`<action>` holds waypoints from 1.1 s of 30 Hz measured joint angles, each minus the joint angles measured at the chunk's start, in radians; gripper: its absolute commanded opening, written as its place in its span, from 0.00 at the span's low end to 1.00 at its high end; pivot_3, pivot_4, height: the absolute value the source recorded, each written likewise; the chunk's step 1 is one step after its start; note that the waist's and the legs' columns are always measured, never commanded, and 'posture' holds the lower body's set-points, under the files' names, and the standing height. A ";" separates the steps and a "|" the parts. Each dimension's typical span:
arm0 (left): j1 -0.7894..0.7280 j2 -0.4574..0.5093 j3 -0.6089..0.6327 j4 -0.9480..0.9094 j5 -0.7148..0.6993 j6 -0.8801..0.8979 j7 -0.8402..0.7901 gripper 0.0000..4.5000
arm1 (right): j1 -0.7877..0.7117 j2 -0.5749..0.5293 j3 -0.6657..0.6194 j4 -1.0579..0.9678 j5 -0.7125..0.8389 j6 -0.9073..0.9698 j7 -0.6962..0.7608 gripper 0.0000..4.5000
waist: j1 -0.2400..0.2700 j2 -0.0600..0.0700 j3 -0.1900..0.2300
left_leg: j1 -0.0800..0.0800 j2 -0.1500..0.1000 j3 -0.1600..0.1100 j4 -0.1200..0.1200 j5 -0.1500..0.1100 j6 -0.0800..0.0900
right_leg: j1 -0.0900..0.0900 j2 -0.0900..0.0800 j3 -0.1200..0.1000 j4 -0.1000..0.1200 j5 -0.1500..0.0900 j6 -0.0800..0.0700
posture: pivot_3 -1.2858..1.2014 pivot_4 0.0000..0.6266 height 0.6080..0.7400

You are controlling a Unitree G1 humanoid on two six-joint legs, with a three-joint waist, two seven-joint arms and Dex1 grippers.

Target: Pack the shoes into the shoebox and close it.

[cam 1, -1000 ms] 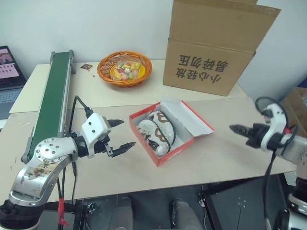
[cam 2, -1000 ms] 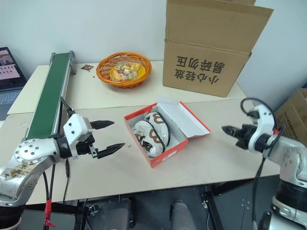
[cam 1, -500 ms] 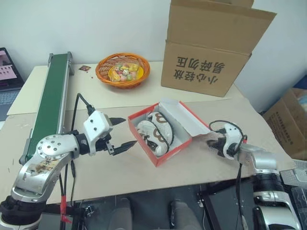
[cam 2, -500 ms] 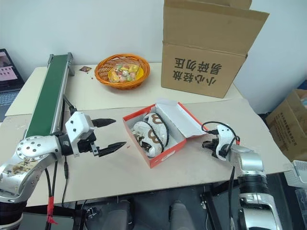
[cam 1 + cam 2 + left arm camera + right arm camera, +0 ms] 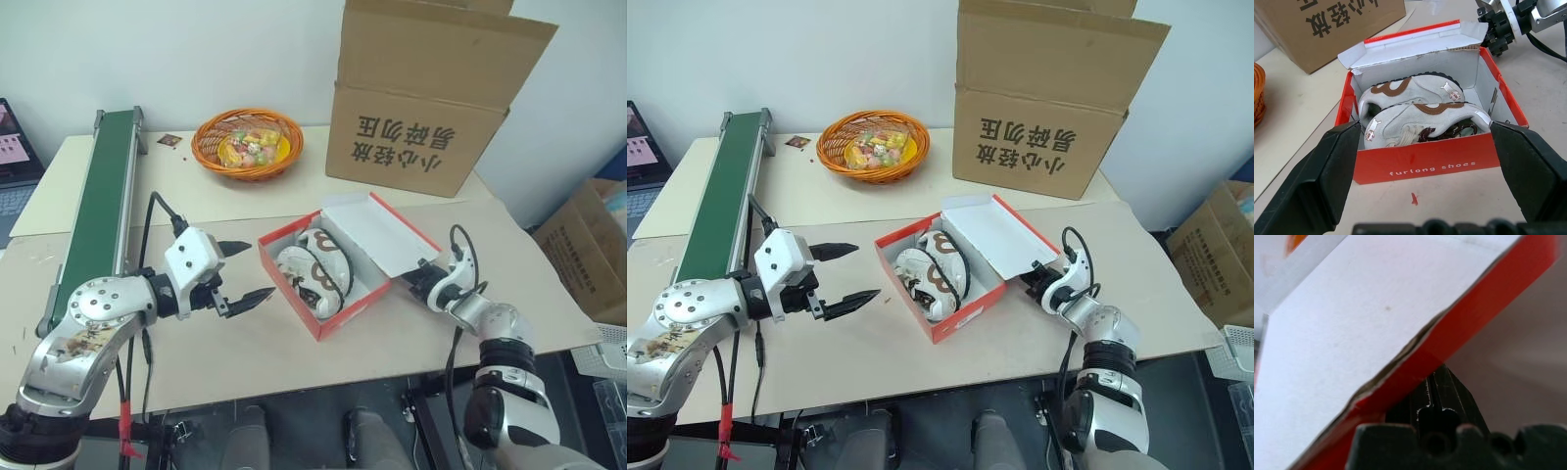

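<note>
At the far left edge of the left eye view a laptop (image 5: pixel 12 147) shows partly; just right of it a green conveyor belt (image 5: pixel 98 206) runs from the upper left down toward the lower left of the frame along the table (image 5: pixel 294 352); in the lower left the left gripper (image 5: pixel 243 272) hangs above the tabletop with its two black fingers spread wide apart, holding nothing, its tips pointing toward the box and a little short of it; in the upper middle an orange wicker basket (image 5: pixel 247 143) of small colourful items sits on the far table; at the centre of the frame lies the shoebox (image 5: pixel 323 318), red outside and white inside, its hinged lid (image 5: pixel 377 230) raised open on the right side and tilted up; both shoes (image 5: pixel 318 269) lie inside it side by side, white with brown patches, and the left wrist view shows them framed between that gripper's fingers, with the box's red front wall bearing small white lettering; in the upper right a big brown carton (image 5: pixel 431 88) with printed characters stands behind the box; at the right of centre the right gripper (image 5: pixel 416 281) has its fingers pressed together, tucked under the outer red edge of the lid, as the right wrist view shows from close up; whether they actually touch the lid I cannot tell; another brown carton (image 5: pixel 588 245) sits at the far right edge.
</note>
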 measured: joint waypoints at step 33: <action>0.007 0.003 -0.008 -0.023 -0.004 0.011 0.005 1.00 | -0.244 -0.208 0.763 -0.592 -0.342 -0.212 0.317 0.01 | 0.029 0.005 0.004 | -0.014 0.000 0.001 0.001 0.003 0.004 | -0.015 -0.002 -0.001 0.002 0.003 0.000 | 0.52 0.24 0.76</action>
